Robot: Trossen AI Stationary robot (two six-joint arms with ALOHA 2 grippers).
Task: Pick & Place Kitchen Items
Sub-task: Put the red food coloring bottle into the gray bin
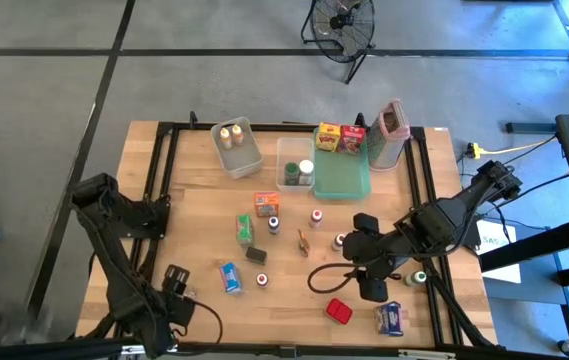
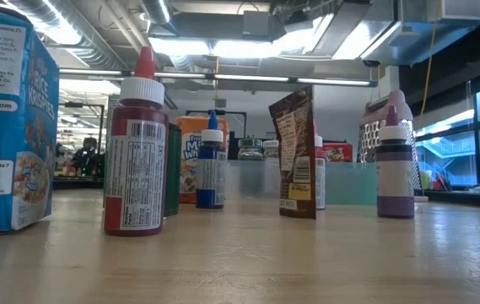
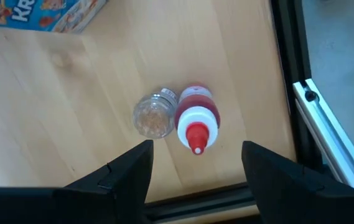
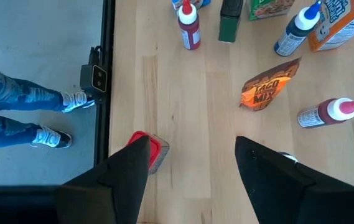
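Note:
My left gripper (image 3: 195, 150) hangs open near the table's near-left corner, pointing down over a red bottle (image 3: 195, 115) with a white cap and a small clear jar (image 3: 154, 115). The two stand upright side by side on the wood, below the gripper. My right gripper (image 4: 192, 144) is open above the near right of the table, tilted down, with bare wood between its fingers. A red box (image 4: 150, 149) lies beside one finger. A taco mix packet (image 4: 269, 87) and a pink-capped bottle (image 4: 326, 113) are farther off. Other small bottles and boxes are scattered mid-table (image 1: 273, 224).
At the back stand two clear bins (image 1: 236, 147) (image 1: 294, 165), a teal tray (image 1: 342, 175) with boxes and a metal box grater with a pink top (image 1: 389, 132). A blue cereal box (image 1: 229, 277) lies near my left gripper. A person's legs (image 4: 27, 118) are beside the table.

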